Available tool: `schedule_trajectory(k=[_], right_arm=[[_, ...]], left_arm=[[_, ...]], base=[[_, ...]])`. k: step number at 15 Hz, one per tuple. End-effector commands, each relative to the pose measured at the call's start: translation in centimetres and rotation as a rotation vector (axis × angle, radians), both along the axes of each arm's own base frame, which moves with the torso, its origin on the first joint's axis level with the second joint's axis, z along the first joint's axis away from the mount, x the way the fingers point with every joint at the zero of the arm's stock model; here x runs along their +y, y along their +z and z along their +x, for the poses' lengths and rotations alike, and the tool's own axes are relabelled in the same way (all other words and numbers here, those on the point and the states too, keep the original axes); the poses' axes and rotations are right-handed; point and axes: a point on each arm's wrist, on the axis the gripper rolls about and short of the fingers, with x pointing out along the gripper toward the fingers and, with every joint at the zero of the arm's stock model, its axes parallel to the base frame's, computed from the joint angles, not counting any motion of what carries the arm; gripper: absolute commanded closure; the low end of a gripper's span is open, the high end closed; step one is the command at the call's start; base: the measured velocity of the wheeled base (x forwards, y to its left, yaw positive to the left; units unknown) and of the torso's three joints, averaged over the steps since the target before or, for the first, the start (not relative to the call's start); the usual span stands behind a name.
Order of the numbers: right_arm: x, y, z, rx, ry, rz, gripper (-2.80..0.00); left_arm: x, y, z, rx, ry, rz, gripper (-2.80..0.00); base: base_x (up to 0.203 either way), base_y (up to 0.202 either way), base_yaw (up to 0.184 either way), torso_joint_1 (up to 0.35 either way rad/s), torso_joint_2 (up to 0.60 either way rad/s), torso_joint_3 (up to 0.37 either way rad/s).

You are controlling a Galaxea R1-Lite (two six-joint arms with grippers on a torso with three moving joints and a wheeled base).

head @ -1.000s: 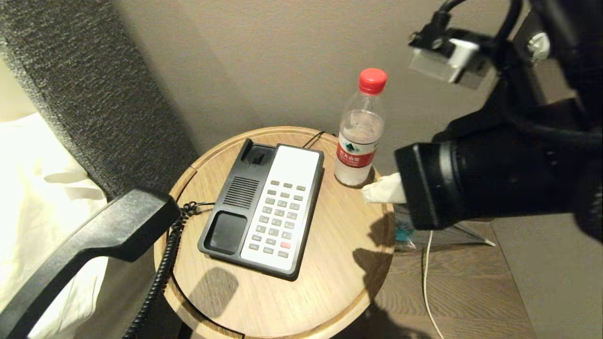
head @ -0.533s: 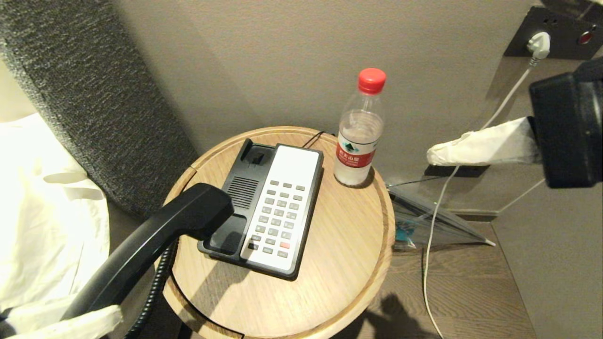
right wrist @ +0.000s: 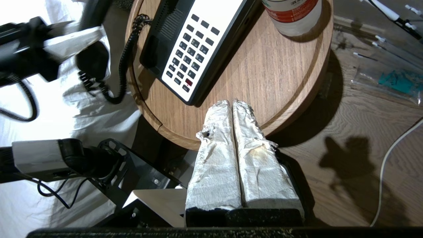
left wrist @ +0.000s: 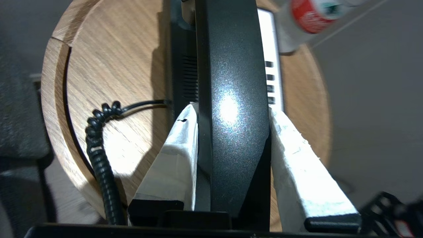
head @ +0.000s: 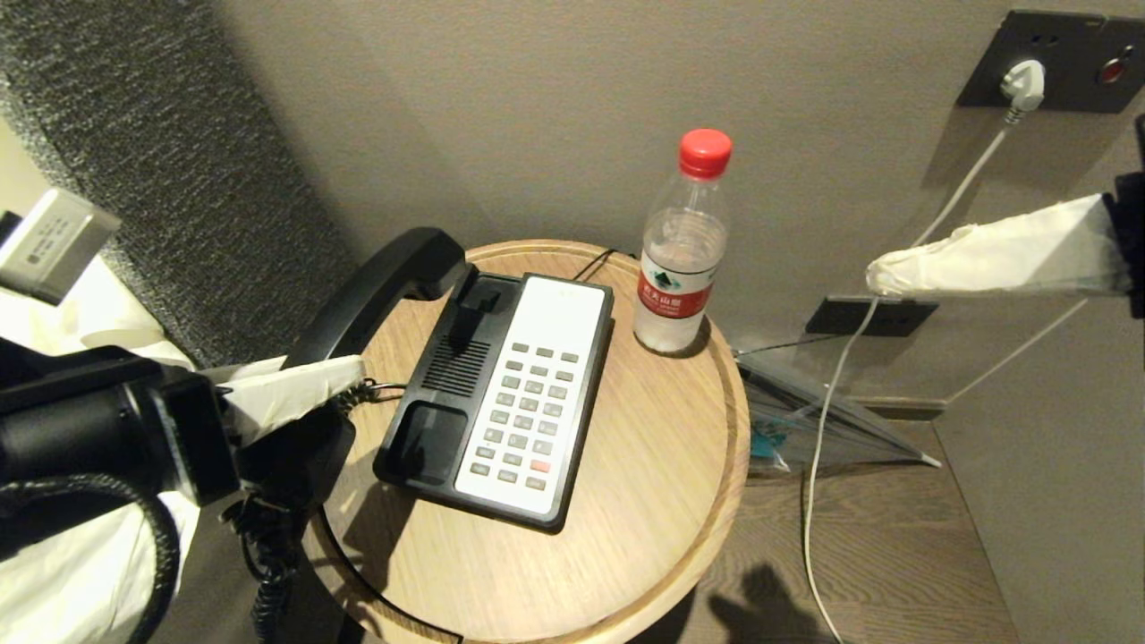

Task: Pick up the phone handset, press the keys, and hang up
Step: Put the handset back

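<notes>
handset: you have the phone handset (head: 358, 295) at centre-left of head view, tilted, far end by the top of the phone base (head: 501, 394), near end low by the table (head: 644, 501) edge.
grip: left gripper (left wrist: 231, 112) clamped on handset mid-bar, one padded finger each side; looks centred, seems the best spot to hold.
handling: prob. light, rigid plastic; glossy so may slip in the wrap; coiled cord (head: 268, 555) will tug, it hangs off the table's lower left.
right: right gripper (right wrist: 233, 104) fingers pressed together, holding nothing; sits at right edge of head view, well apart from the phone.
keys: the keys (head: 523, 416) in white faceplate, centre frame, uncovered; small, expect a light tip press is enough.
count: 1 handset, 1 base, 1 cord, 1 red key, 1 bottle (head: 680, 259).
cradle: empty, hang-up not yet done.
</notes>
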Motion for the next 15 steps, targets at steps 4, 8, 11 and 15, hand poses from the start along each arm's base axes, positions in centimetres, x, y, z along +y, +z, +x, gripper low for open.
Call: schedule_trajectory(k=[4,8,11,15], right_arm=[[-0.8,0.3,-0.4,-0.008,-0.005,0.015,0.00],[-1.3,0.4,-0.6,-0.011,-0.013,0.023,0.00],[-1.6,0.3,-0.7,-0.005,-0.016,0.017,0.00],[-1.6,0.2,-0.7,-0.003,-0.015,0.015,0.00]], left_arm=[[-2.5,-1.1,1.5,0.058,0.004,0.056,0.00],[-4.6,-1.6,3.5,-0.003,0.011,0.078,0.00],[-5.2,-2.0,4.4,-0.037,0.029,0.105,0.00],[-5.4,-2.8,4.9,-0.012,0.040,0.126,0.00]], base=[[0.000,0.000,0.000,0.000,0.00,0.000],[0.000,0.000,0.000,0.000,0.00,0.000],[0.000,0.000,0.000,0.000,0.00,0.000],[0.000,0.000,0.000,0.000,0.00,0.000]])
